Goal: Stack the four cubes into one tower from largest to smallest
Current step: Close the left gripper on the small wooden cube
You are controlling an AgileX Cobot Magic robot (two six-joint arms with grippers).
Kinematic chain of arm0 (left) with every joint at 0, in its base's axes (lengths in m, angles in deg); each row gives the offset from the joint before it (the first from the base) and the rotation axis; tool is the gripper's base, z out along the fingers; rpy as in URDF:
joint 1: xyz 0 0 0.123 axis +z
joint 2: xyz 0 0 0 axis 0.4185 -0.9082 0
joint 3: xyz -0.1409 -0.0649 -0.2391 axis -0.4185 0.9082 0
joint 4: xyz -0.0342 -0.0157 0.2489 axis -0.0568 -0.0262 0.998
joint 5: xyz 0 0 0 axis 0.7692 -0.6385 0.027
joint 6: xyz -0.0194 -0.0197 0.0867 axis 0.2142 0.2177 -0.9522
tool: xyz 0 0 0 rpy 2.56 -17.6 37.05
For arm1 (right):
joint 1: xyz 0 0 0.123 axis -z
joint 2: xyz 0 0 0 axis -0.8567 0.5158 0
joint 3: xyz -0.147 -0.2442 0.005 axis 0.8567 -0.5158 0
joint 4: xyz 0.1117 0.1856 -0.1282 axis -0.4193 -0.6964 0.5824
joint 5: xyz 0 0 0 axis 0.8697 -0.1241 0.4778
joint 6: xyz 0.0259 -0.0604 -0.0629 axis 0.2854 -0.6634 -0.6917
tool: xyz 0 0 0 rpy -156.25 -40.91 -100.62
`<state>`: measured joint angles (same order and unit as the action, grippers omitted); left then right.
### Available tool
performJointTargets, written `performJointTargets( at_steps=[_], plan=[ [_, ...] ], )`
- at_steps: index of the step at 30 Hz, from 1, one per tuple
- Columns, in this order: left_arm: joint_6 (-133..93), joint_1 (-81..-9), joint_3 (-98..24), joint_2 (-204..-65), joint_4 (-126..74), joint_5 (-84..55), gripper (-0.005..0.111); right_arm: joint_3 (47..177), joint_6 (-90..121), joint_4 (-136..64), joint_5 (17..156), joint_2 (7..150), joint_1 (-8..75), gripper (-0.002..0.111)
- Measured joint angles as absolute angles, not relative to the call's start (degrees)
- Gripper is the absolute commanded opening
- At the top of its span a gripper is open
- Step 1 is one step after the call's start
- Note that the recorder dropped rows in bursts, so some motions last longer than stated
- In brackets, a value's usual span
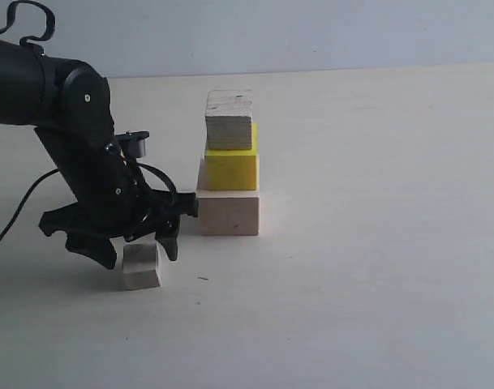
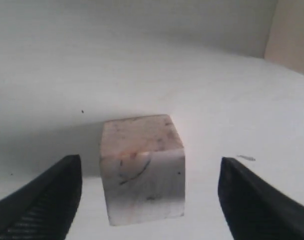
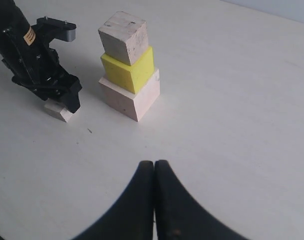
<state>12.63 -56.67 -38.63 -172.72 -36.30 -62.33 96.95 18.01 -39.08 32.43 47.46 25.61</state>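
Three of four are stacked: pale wood cube [image 1: 229,212] as base, yellow cube [image 1: 231,168] on it, greyish cube [image 1: 229,120] on top, sitting a bit off-square. The smallest cube [image 1: 141,267] lies on the table [image 1: 376,243], just beside the tower base, not yet gripped. The left gripper [image 1: 139,253] straddles it, jaws spread wide and clear of both sides. The right gripper [image 3: 154,165] is pressed together and empty, well apart. Left to do: pinch, lift, cap the tower.

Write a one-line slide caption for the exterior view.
Open left gripper straddles the smallest cube on the table, beside the three-cube stack.
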Motion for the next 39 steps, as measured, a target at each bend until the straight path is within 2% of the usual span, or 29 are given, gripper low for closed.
performJointTargets(
  at_steps=[4,39],
  plan=[
    [12.8,-56.7,-38.6,-172.7,-36.1,-61.3,0.065,97.0,18.0,-39.1,32.2,47.5,25.6,0.0],
    [13.0,-56.7,-38.7,-177.5,-35.2,-59.9,0.065,97.0,18.0,-39.1,31.8,47.5,25.6,0.0]
  ],
)
